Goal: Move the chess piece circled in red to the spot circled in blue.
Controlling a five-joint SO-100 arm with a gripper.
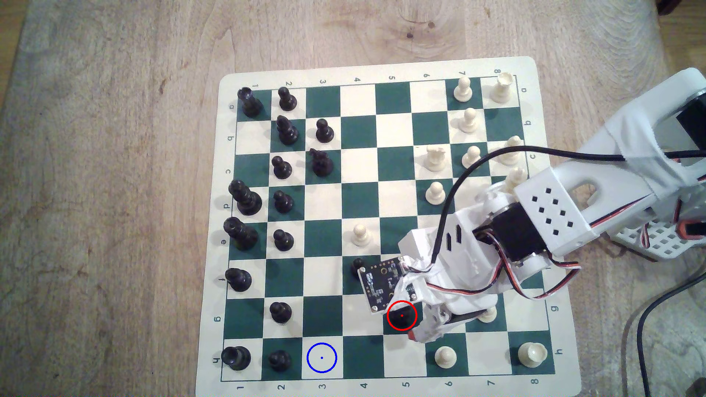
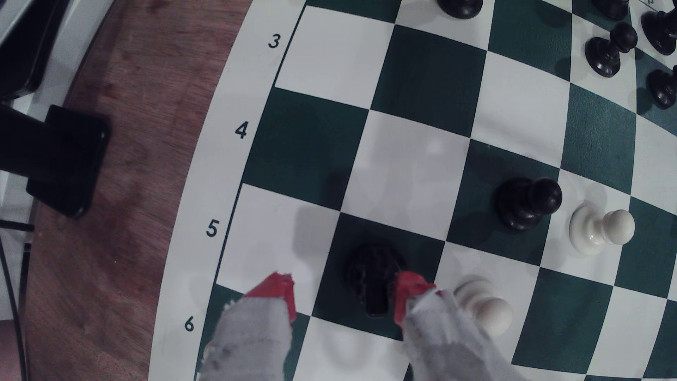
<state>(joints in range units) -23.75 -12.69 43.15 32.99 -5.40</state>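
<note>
Gripper (image 2: 342,293): my fingers spread, straddling the chess piece (image 2: 372,273), 1 red tip touching | piece: on its red-ringed green square, not lifted | the spot (image 1: 321,357): bare, well apart; grasp, carry, placement remain.

Exterior overhead above chessboard (image 1: 529,63), wrist close, angled down, sharing its edge

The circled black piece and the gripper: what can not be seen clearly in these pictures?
- The chess piece: in the exterior view the arm covers one side, and its shape is too dark to read.
- In the wrist view the chess piece is blurred, so contact with the near red fingertip is unclear.
- The gripper: cloth hides the fingers above their tips.
- The white pawn: mostly hidden under the arm in the exterior view.
</note>
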